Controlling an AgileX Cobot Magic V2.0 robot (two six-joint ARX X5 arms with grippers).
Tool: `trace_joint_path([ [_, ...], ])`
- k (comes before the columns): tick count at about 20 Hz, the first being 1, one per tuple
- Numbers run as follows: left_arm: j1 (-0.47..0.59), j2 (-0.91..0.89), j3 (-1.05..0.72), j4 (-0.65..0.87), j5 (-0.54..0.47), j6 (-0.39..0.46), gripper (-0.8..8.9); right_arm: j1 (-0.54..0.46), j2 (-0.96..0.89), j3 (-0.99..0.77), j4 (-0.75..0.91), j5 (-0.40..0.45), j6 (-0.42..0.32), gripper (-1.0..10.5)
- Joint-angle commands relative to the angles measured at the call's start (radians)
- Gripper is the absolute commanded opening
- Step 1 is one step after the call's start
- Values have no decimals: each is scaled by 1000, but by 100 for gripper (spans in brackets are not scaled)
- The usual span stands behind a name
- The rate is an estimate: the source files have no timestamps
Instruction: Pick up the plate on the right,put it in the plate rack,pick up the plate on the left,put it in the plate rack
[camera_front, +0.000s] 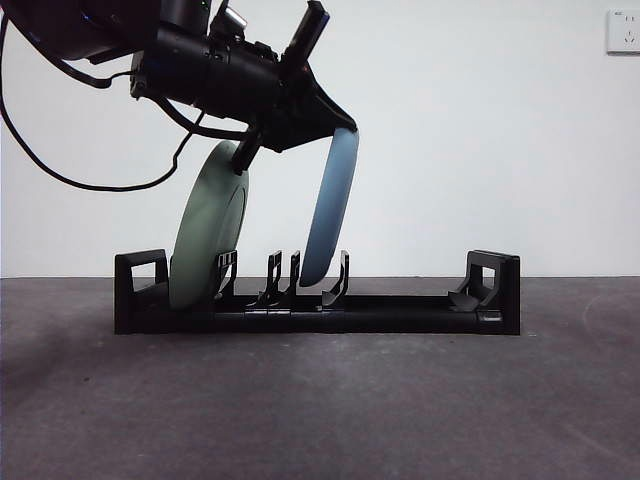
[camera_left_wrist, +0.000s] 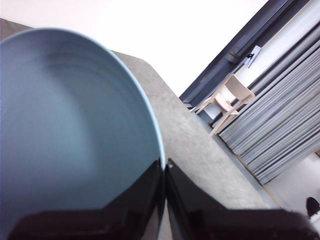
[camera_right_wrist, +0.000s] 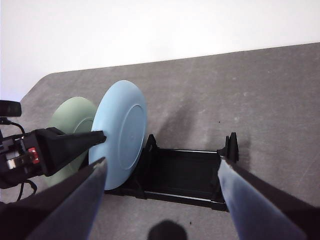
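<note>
The plate rack (camera_front: 317, 300) on the tabletop (camera_front: 320, 400) holds 2 plates: a green plate (camera_front: 208, 230) leaning at its left end, then a blue plate (camera_front: 331, 205) with its lower edge between the middle prongs. The left gripper (camera_front: 345, 122) pinches the blue plate's top rim, the sensible hold, since it looks stiff, smooth, likely slippery and breakable. The right gripper (camera_right_wrist: 162, 180) hangs above, jaws spread and empty.

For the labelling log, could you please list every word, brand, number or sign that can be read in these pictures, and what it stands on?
None can be read: the blue plate, the green plate, the plate rack and the left gripper show no print. A small red patch on the left arm in the right wrist view is too blurred to read.
</note>
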Motion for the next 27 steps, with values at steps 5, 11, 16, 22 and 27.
trace_joint_path([
  [5,-30,11,1,-17,-69,84,-8,0,2,-5,7,2,-8,374],
  [11,-69,11,1,-58,-116,172,0,0,1,-5,7,2,-8,374],
  [16,-84,11,1,-112,-151,232,1,0,1,-5,8,2,-8,374],
  [22,-84,11,1,-160,-190,232,159,0,1,-5,8,1,-8,374],
  [27,-84,11,1,-159,-185,232,199,0,1,-5,8,0,-8,374],
])
